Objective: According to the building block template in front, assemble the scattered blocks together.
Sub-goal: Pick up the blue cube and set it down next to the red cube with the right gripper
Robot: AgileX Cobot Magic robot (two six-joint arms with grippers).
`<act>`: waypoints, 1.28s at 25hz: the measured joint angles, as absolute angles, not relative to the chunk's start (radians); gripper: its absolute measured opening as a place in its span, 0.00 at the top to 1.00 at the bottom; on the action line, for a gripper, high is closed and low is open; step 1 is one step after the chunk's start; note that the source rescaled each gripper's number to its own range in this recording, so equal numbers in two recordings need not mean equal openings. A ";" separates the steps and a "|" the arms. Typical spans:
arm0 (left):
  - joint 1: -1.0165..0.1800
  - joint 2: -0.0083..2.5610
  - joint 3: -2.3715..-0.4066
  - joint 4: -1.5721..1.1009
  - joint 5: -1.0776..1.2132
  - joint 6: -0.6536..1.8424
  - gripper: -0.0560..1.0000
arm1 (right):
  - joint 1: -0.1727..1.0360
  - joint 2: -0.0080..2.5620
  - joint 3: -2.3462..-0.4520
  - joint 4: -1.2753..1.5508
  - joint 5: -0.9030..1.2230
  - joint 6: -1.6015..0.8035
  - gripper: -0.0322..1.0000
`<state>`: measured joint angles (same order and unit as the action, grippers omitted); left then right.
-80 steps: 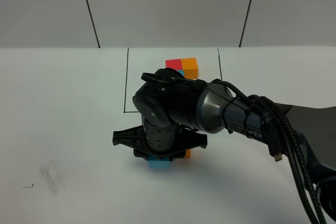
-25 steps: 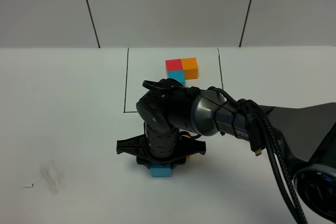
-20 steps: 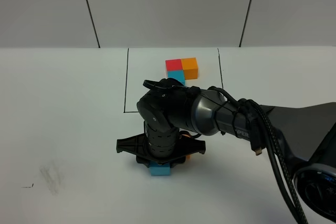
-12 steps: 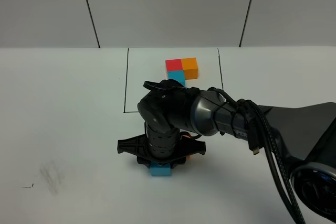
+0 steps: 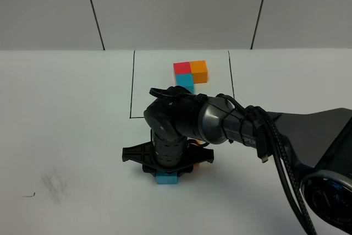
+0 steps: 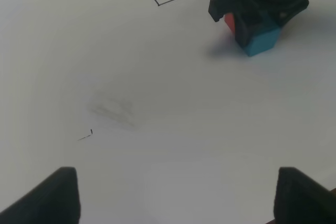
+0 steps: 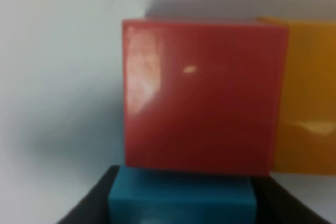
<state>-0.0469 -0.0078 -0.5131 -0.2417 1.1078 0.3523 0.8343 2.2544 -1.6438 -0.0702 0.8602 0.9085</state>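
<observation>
Our right gripper is squeezed tight on the blue block, which touches the red block on the side nearest us. The orange block touches the red block too, like the pattern far behind the red block, so we think letting go comes next. Our left gripper hangs with its fingers wide apart, well away.

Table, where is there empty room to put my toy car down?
Bare: the whole left side of the table, from the black outline out past the grey smudge; also the far right corner beyond the outline, behind the right arm. Crowded: the template inside the outline, and in front where its jaws grip the blue block.
</observation>
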 joint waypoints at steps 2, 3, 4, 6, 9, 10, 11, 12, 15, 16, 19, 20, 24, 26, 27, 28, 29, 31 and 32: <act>-0.047 -0.008 -0.513 -0.240 1.108 0.352 0.14 | 0.832 2.254 -1.644 -0.077 0.857 0.907 0.78; -0.047 -0.008 -0.513 -0.234 1.108 0.352 0.14 | 0.832 2.254 -1.644 -0.077 0.857 0.907 0.78; -0.047 -0.008 -0.513 -0.228 1.108 0.352 0.14 | 0.830 2.254 -1.644 -0.076 0.857 0.907 0.78; -0.047 -0.008 -0.513 -0.221 1.108 0.352 0.14 | 0.828 2.256 -1.644 -0.076 0.857 0.907 0.78; -0.047 -0.008 -0.513 -0.219 1.108 0.352 0.14 | 0.819 2.262 -1.644 -0.069 0.857 0.907 0.78; -0.047 -0.008 -0.513 -0.219 1.108 0.352 0.14 | 0.818 2.265 -1.644 -0.067 0.858 0.904 0.78; -0.047 -0.008 -0.513 -0.219 1.108 0.352 0.14 | 0.816 2.266 -1.646 -0.066 0.860 0.903 0.78; -0.047 -0.008 -0.513 -0.219 1.108 0.352 0.14 | 0.816 2.267 -1.649 -0.066 0.861 0.901 0.78; -0.047 -0.008 -0.513 -0.219 1.108 0.352 0.14 | 0.816 2.269 -1.652 -0.066 0.866 0.900 0.78; -0.047 -0.008 -0.513 -0.219 1.108 0.352 0.14 | 0.815 2.269 -1.652 -0.066 0.866 0.900 0.78; -0.047 -0.008 -0.513 -0.219 1.108 0.352 0.14 | 0.815 2.274 -1.654 -0.071 0.869 0.903 0.78; -0.047 -0.008 -0.513 -0.219 1.108 0.352 0.14 | 0.815 2.276 -1.654 -0.074 0.870 0.908 0.78; -0.047 -0.008 -0.513 -0.219 1.108 0.352 0.14 | 0.817 2.279 -1.660 -0.080 0.877 0.911 0.78; -0.047 -0.008 -0.513 -0.219 1.108 0.352 0.14 | 0.817 2.279 -1.661 -0.080 0.877 0.907 0.78; -0.047 -0.008 -0.513 -0.219 1.108 0.352 0.14 | 0.817 2.279 -1.661 -0.080 0.877 0.899 0.78; -0.047 -0.008 -0.513 -0.219 1.108 0.352 0.14 | 0.817 2.279 -1.661 -0.080 0.877 0.888 0.78; -0.047 -0.008 -0.513 -0.219 1.108 0.352 0.14 | 0.817 2.280 -1.661 -0.078 0.877 0.877 0.78; -0.047 -0.008 -0.513 -0.219 1.108 0.352 0.14 | 0.817 2.280 -1.661 -0.066 0.878 0.845 0.78; -0.047 -0.008 -0.513 -0.219 1.108 0.352 0.14 | 0.817 2.280 -1.661 -0.061 0.878 0.833 0.78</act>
<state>-0.0469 -0.0078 -0.5131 -0.2186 1.1078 0.3523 0.8173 2.2797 -1.6606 -0.0611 0.8781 0.8333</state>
